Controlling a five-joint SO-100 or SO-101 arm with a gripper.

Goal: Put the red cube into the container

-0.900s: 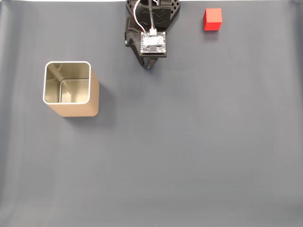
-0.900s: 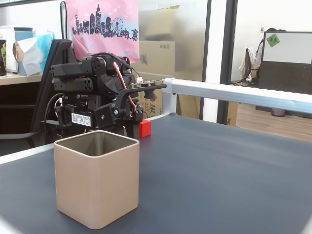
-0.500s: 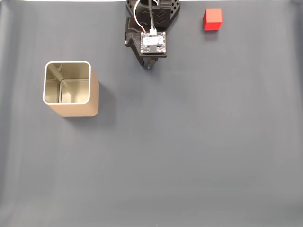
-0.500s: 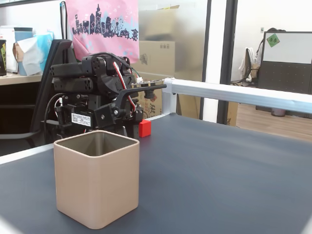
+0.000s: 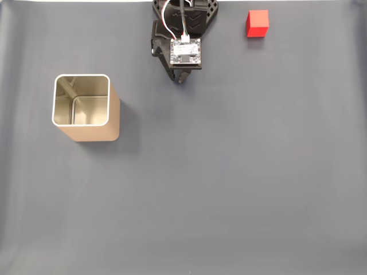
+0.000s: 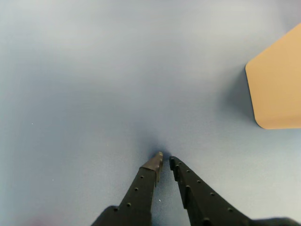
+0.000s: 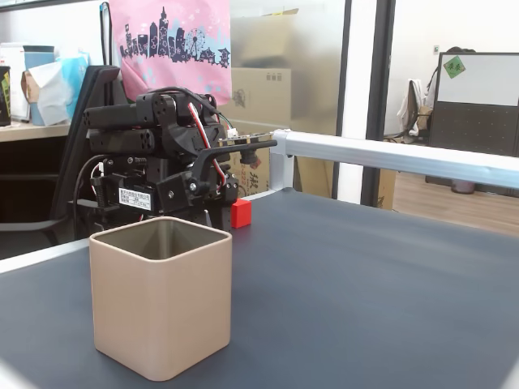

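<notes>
Nothing's budged in the last second; black two-finger gripper (image 6: 165,161) nearly closed and empty; small red cube (image 5: 257,23) untouched, tall tan box (image 5: 86,109) waiting.

You won't find any words or numbers you can read here. The white sticker (image 7: 135,197) on the robot arm (image 7: 154,162) has print, but it is too small to make out. The pink banner (image 7: 169,40) shows a city picture, no letters.
</notes>
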